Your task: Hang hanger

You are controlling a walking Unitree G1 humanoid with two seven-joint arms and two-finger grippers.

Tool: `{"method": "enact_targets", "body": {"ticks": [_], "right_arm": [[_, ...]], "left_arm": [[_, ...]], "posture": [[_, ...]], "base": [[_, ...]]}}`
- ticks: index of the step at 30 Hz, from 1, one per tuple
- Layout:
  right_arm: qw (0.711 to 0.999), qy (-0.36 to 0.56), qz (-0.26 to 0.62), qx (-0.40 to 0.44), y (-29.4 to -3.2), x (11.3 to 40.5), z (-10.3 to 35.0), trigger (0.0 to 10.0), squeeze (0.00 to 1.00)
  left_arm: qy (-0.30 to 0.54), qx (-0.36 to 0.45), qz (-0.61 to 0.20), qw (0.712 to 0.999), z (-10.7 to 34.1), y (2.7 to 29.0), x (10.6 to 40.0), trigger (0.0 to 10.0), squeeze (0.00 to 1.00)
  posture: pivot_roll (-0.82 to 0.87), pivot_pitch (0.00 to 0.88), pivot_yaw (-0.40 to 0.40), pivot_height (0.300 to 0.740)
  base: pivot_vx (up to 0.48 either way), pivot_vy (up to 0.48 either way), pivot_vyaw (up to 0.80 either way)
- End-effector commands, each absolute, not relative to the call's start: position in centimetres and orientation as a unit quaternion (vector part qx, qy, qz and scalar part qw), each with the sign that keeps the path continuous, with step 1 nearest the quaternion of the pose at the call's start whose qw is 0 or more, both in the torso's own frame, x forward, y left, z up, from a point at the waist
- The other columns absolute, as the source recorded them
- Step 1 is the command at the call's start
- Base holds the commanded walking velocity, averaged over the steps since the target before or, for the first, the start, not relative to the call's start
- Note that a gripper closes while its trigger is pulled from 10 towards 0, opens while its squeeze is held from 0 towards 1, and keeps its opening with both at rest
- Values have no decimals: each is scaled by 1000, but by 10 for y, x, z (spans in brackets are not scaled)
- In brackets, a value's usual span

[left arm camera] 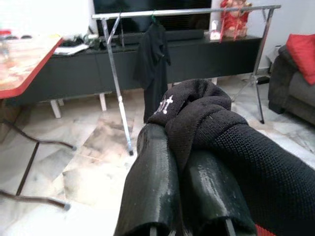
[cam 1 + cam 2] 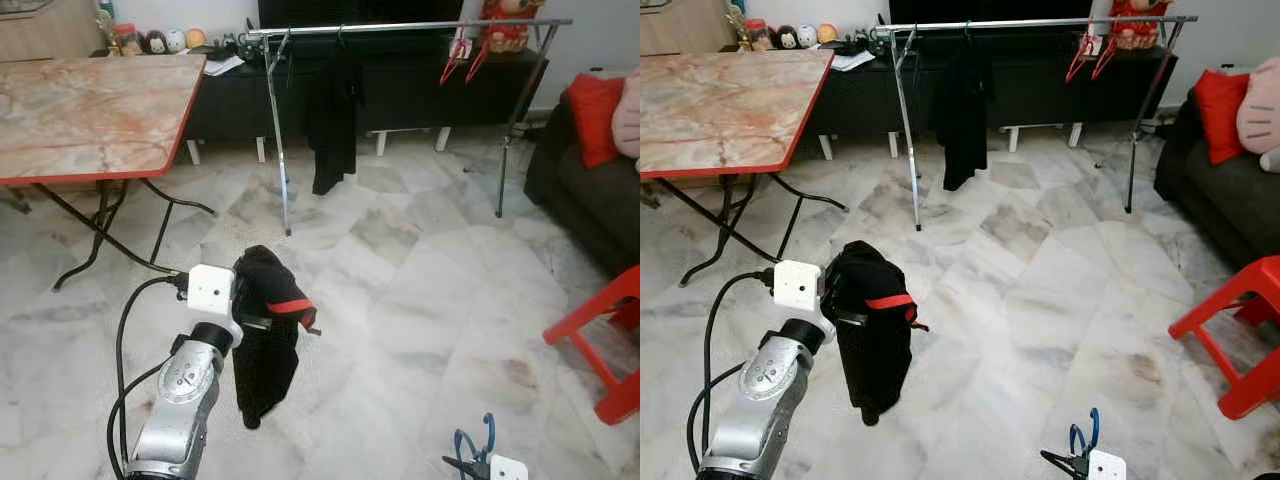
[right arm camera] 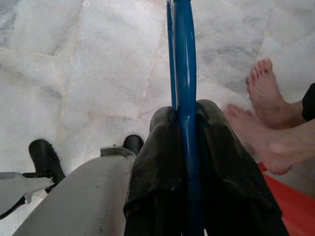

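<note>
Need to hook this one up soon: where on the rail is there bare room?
The rail is bare between the hanging black garment and the red hangers. The end by the slanted post is crowded. The left claw holds black cloth; the right claw holds a blue hanger.

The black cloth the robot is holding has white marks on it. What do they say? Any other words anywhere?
White mark on the black garment, held in the left gripper: too blurred to read.
Jars and papers on the black cabinet: too small to read.
No text can be read anywhere.
</note>
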State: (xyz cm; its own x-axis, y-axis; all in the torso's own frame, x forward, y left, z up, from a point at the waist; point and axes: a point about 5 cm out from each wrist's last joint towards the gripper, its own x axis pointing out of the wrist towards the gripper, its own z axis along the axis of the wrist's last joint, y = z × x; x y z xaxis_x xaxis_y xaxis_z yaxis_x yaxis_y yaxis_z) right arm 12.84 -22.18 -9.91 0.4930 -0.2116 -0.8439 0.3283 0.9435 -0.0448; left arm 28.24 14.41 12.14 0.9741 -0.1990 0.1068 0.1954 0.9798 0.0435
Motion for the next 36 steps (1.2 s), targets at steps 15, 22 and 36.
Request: {"method": "enact_targets", "body": {"ticks": [15, 22, 36], "right_arm": [[855, 489, -162, 62, -235, 110, -101, 10000, 0], [854, 491, -161, 56, -237, 106, -102, 10000, 0], [860, 479, -163, 63, -232, 111, -101, 10000, 0]], "left_arm": [[-44, 12, -100, 994, 126, 136, 283, 10000, 0], [-41, 10, -95, 995, 126, 136, 283, 10000, 0], [-39, 19, -69, 997, 129, 149, 282, 10000, 0]], "posture": [[-43, 0, -8, 740], [-49, 0, -13, 740], [-4, 0, -43, 740]], "base": [[0, 312, 303], [0, 340, 0], [0, 339, 0]]}}
